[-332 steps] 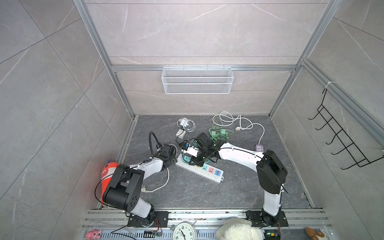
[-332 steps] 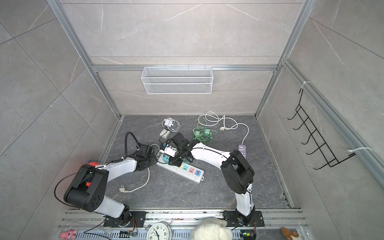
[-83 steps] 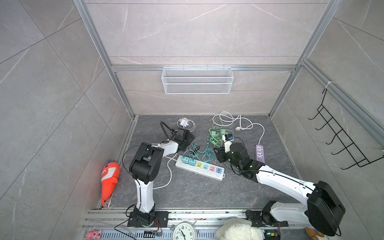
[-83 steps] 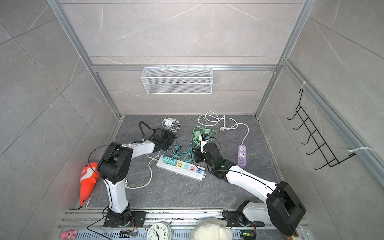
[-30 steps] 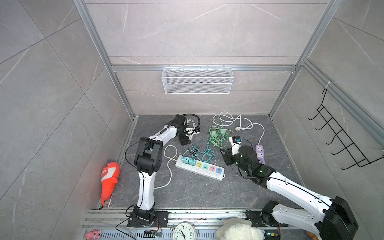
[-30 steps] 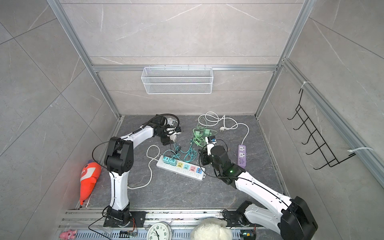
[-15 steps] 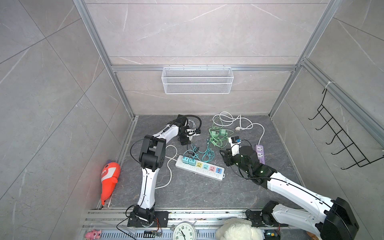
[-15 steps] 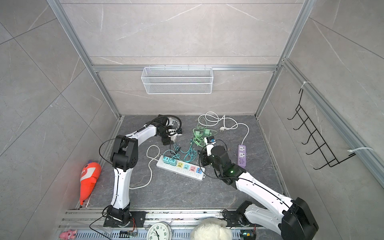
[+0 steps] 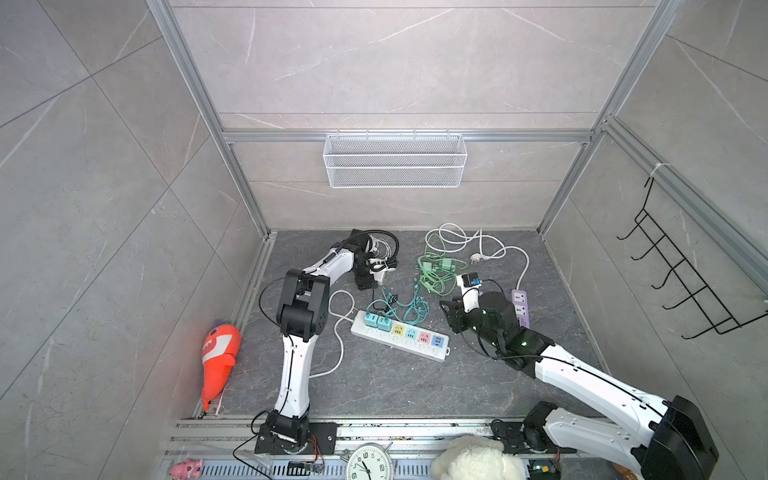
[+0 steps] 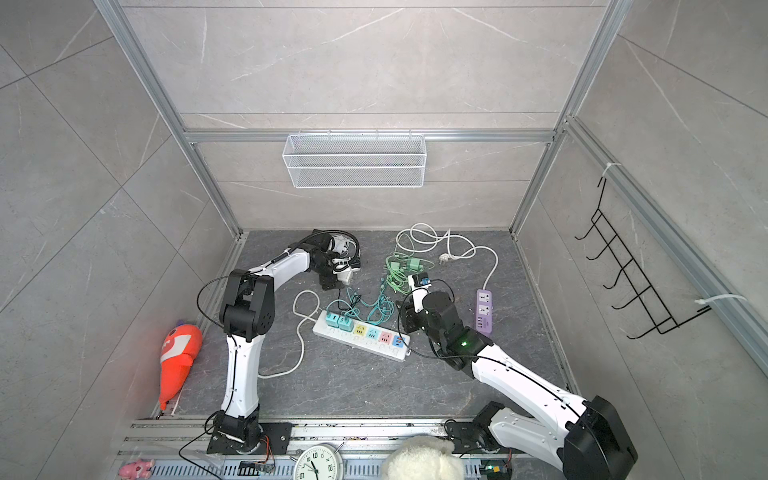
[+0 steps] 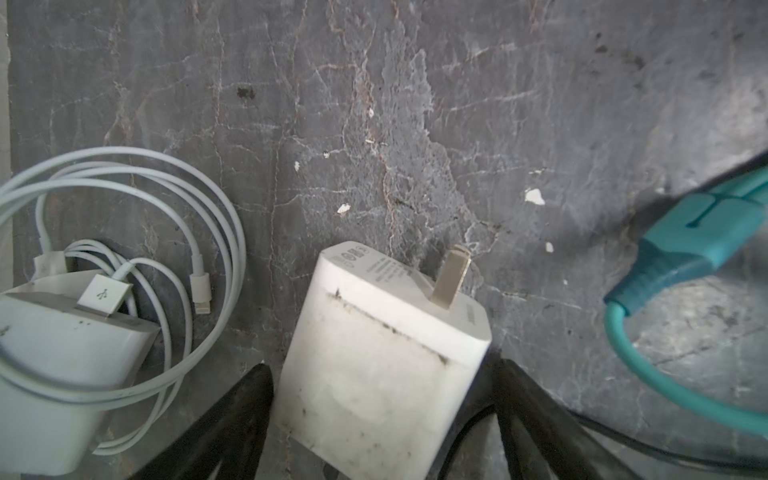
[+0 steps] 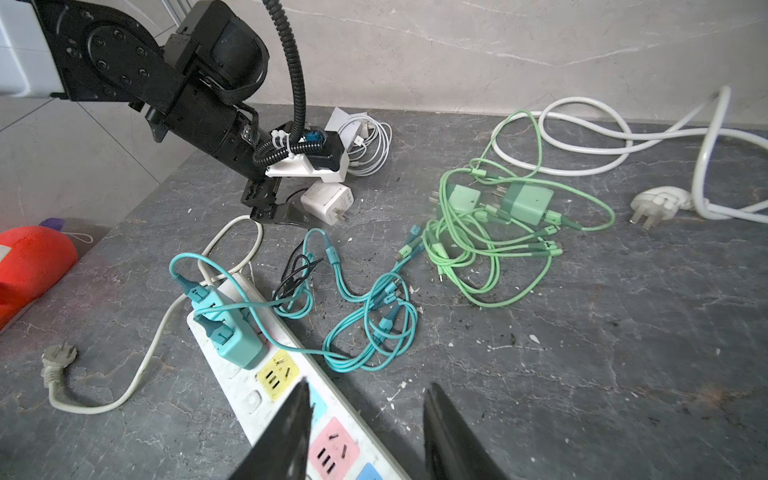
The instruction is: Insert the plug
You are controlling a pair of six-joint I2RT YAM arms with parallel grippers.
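The plug [image 11: 382, 353] is a scuffed white adapter with brass prongs, lying on the dark floor [image 9: 379, 276] [image 12: 328, 201]. My left gripper [image 11: 382, 368] is open and straddles it. One finger is almost against its side and the other stands a little off. The white power strip [image 9: 399, 345] [image 12: 249, 401] has coloured sockets, and two teal adapters [image 12: 228, 332] are plugged in at one end. My right gripper [image 12: 368, 388] hovers open over the strip's pink and blue sockets, holding nothing.
Teal cables [image 9: 403, 305] tangle between plug and strip. Green chargers and cables [image 9: 436, 270] lie further right. A white cord with a three-pin plug [image 9: 473, 257], a purple strip [image 9: 520, 307], another white charger with coiled cable [image 11: 62, 353] and an orange toy [image 9: 218, 353] are around.
My left gripper has settled over the white plug and its jaws have widened a little around it. The right arm has risen and moved to the right.
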